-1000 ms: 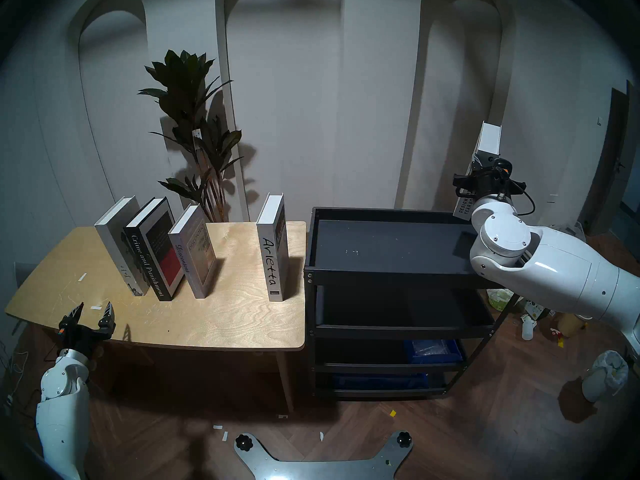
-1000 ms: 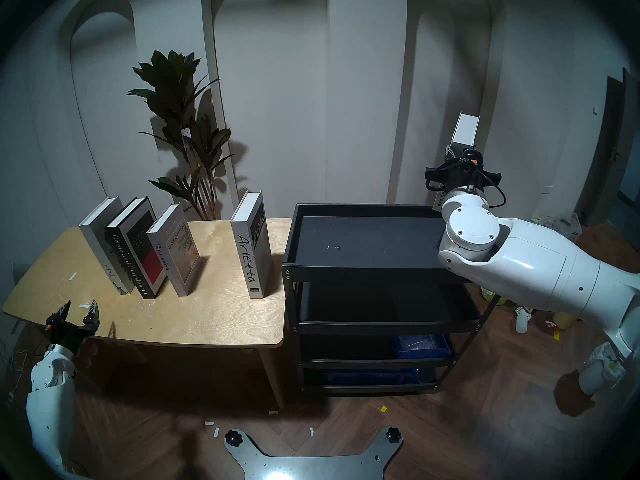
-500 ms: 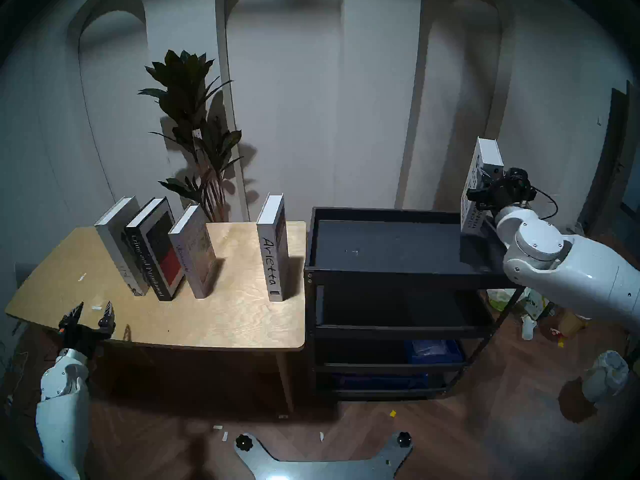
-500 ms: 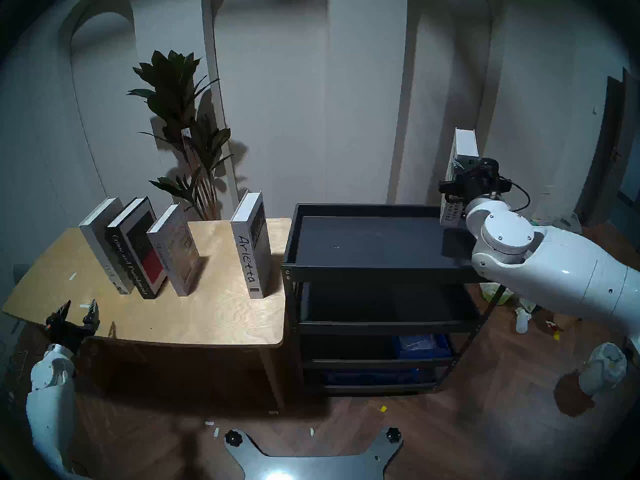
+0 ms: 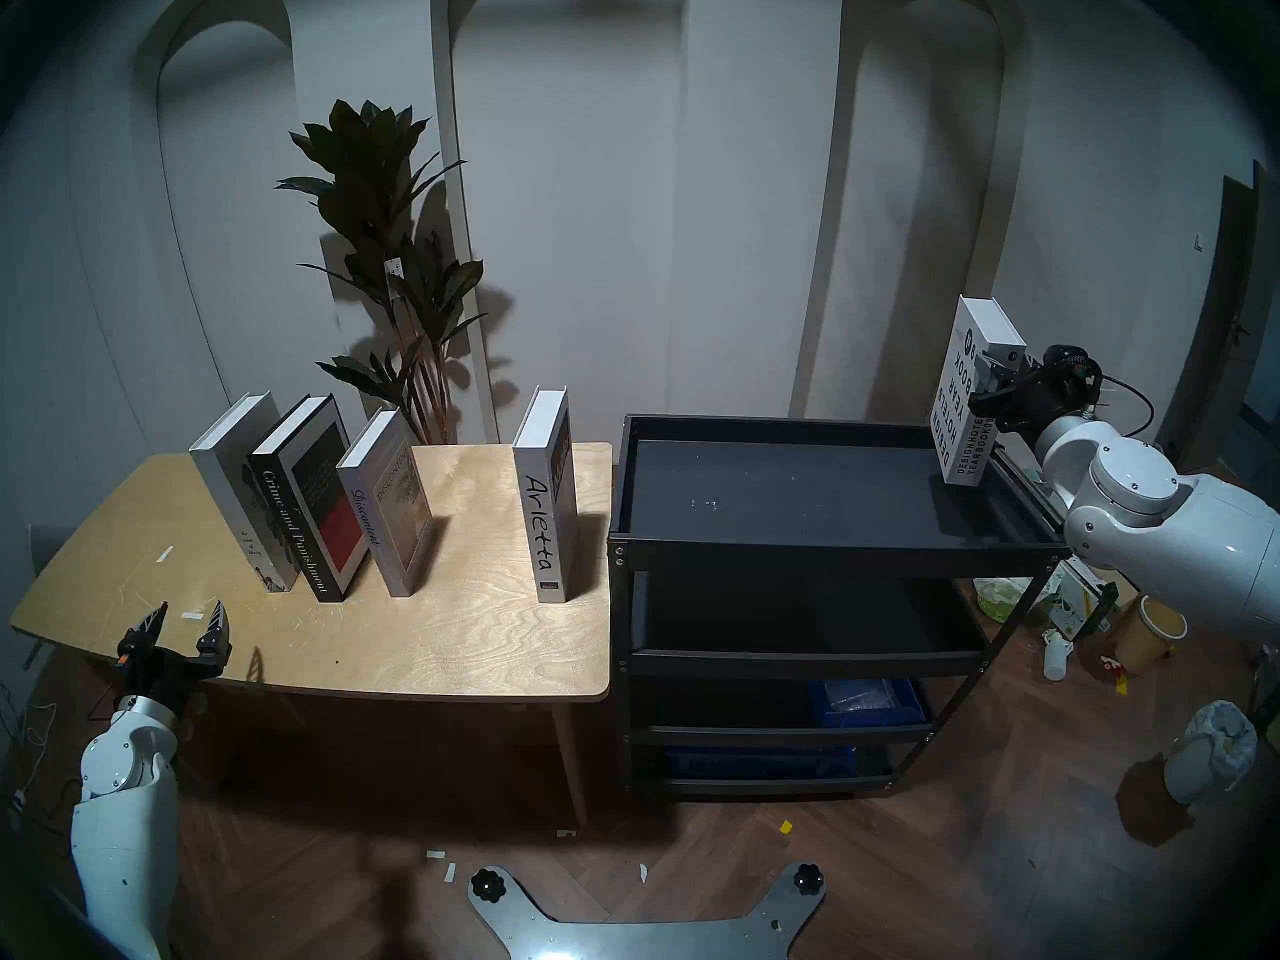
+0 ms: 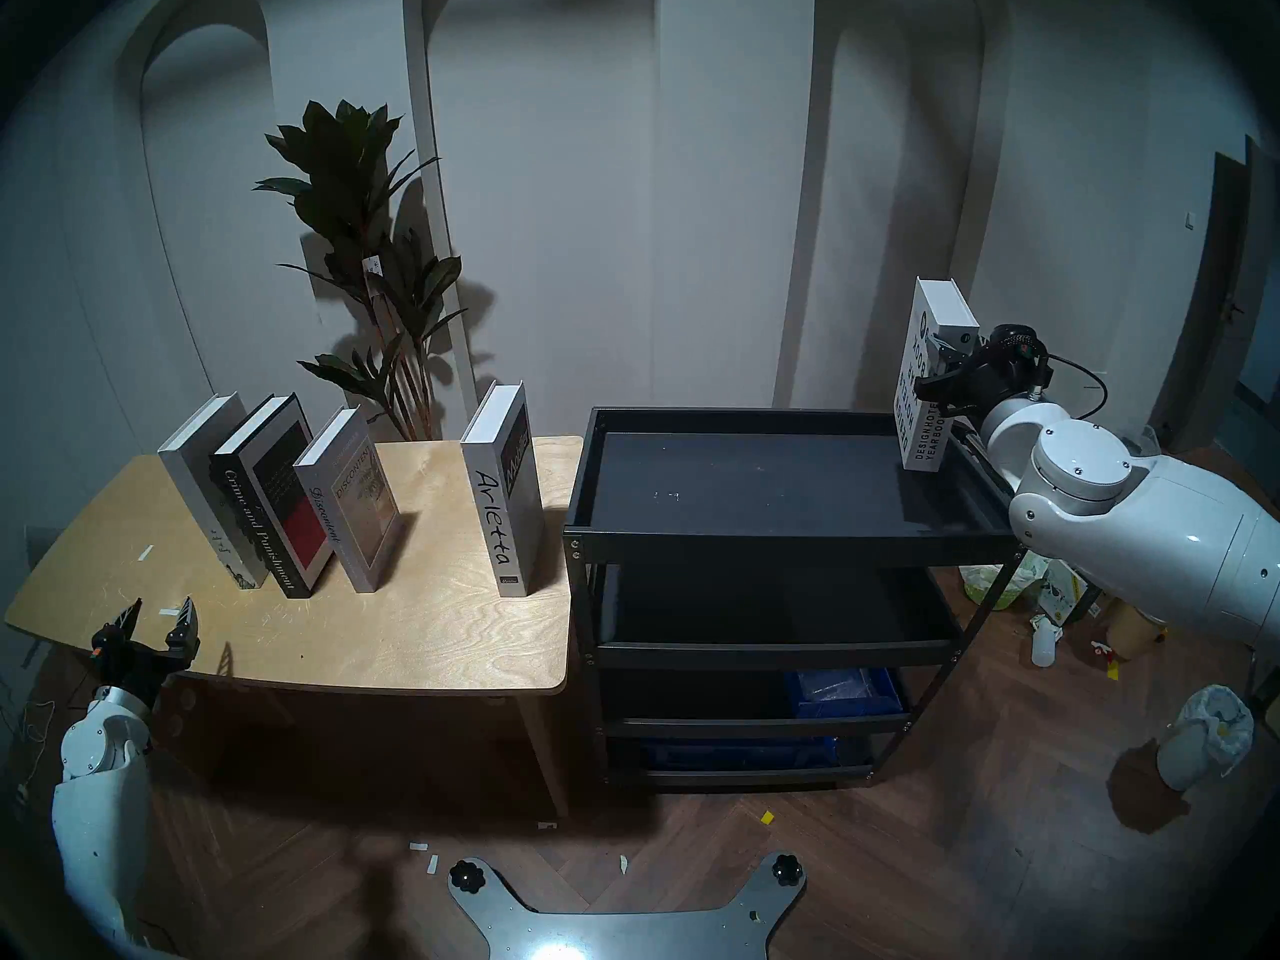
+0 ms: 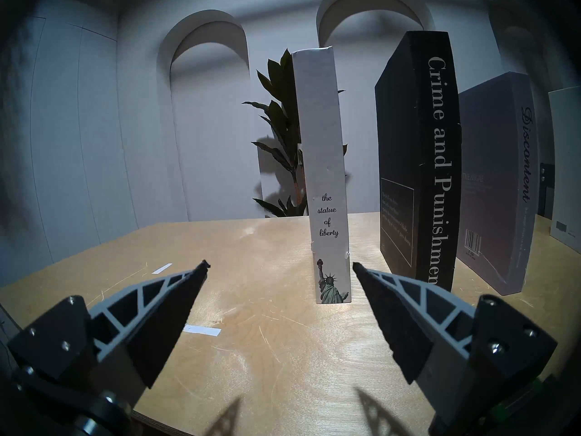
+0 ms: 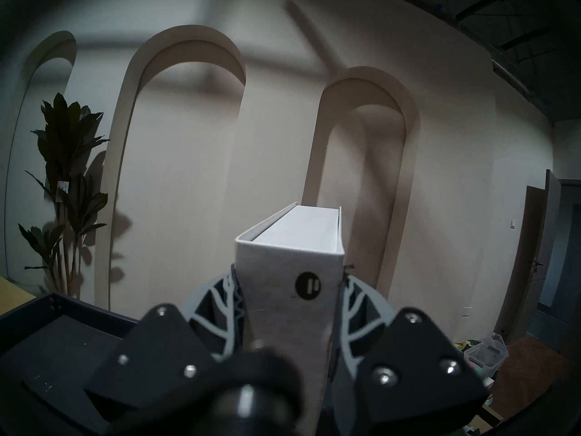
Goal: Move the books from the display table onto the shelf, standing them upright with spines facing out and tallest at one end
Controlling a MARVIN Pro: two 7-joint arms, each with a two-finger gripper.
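The right gripper [image 5: 997, 377], clamped on the yearbook [image 5: 964, 411] at the shelf's [image 5: 762, 429] right end, should set it flat and straight before letting go, while the left gripper [image 5: 185, 619] waits apart.

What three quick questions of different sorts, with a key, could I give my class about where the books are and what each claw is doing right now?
1. True or false: the left claw holds a book.
2. Which book does the right claw grip? A) Arietta B) Design Hotels Yearbook C) Discontent
3. How many books stand on the display table?

Key
1. False: its fingers stand apart and empty above the table's near left edge.
2. B: the Design Hotels Yearbook, upright at the right end of the shelf top tray.
3. Four: the Statue of Liberty book, Crime and Punishment, Discontent and Arietta.
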